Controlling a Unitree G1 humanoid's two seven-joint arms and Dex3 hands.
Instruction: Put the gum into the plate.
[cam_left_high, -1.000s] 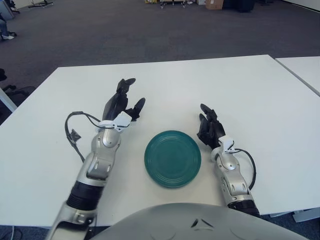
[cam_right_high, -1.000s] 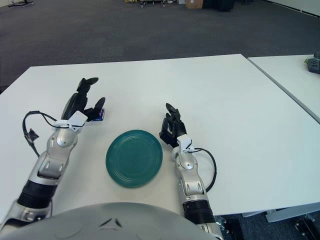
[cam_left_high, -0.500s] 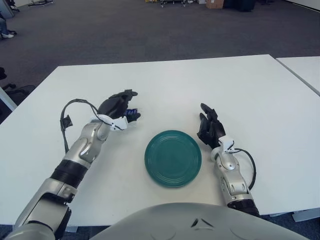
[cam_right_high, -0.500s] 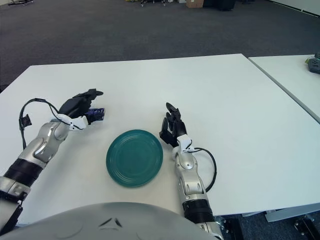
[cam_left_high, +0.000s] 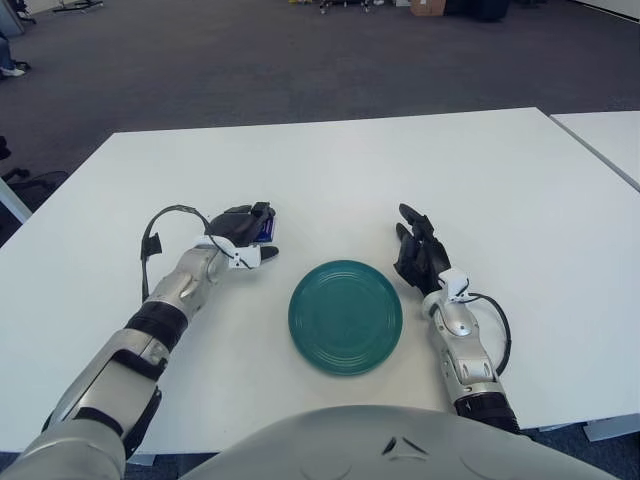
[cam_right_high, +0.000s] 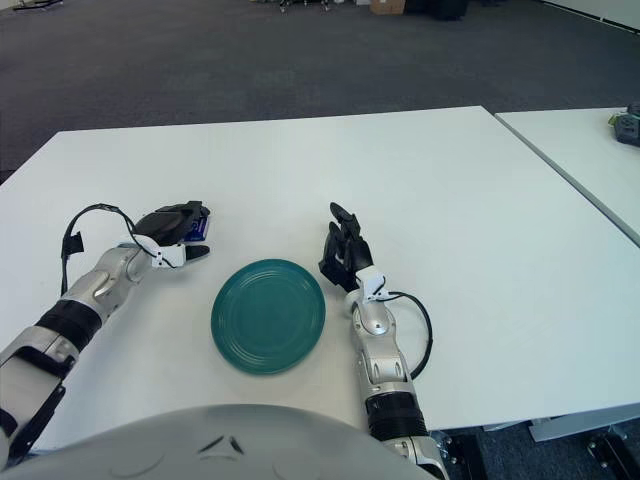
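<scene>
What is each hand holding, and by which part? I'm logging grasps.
The left hand isn't holding anything yet: its fingers are still open around the blue gum pack, one end showing. The right hand, beside the plate, holds nothing.

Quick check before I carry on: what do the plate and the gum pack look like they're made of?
The plate looks like glazed ceramic or hard plastic: even teal, faint concentric rings, soft sheen; I can't tell which. The gum, by the left hand's open fingers, shows only a glossy blue printed face, probably card or plastic wrap. The right hand is right of the plate.
</scene>
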